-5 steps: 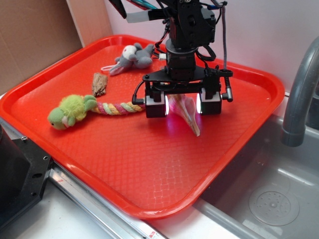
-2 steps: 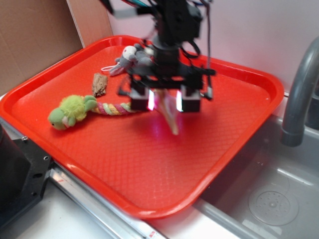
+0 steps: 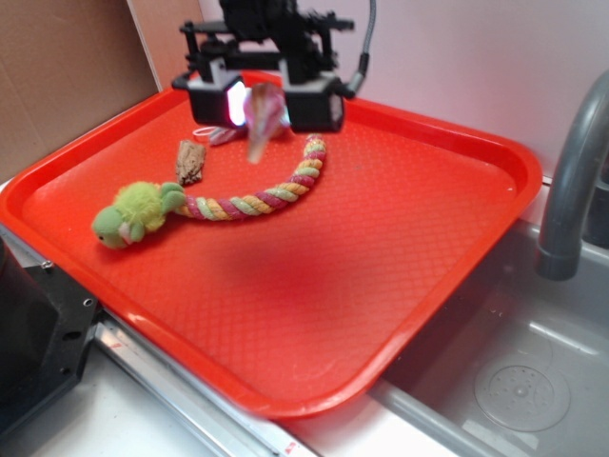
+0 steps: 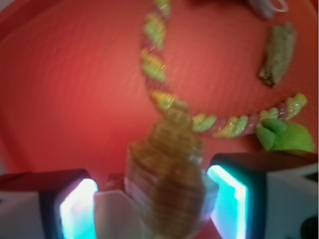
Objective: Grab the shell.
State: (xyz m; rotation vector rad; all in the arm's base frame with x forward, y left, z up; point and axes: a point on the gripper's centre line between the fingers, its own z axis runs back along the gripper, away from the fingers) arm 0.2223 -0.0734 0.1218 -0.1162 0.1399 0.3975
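Note:
The shell (image 3: 259, 114) hangs between the two lit pads of my gripper (image 3: 261, 103), well above the back of the red tray (image 3: 400, 276), its pale tip pointing down. In the wrist view its ribbed tan-brown whorl (image 4: 167, 184) fills the space between the glowing pads, and my gripper (image 4: 158, 201) is shut on it. The shell is clear of the tray floor.
A rope toy with a green plush head (image 3: 133, 211) and a twisted pastel tail (image 3: 276, 193) curves across the tray. A flat brown bark-like chunk (image 3: 190, 162) lies at the left. Cardboard stands at the back left, and a grey faucet (image 3: 571, 181) and sink (image 3: 514, 381) are on the right.
My gripper has risen and moved toward the back left of the tray with the shell in it. The rope toy's tail, earlier hidden behind the gripper, now shows.

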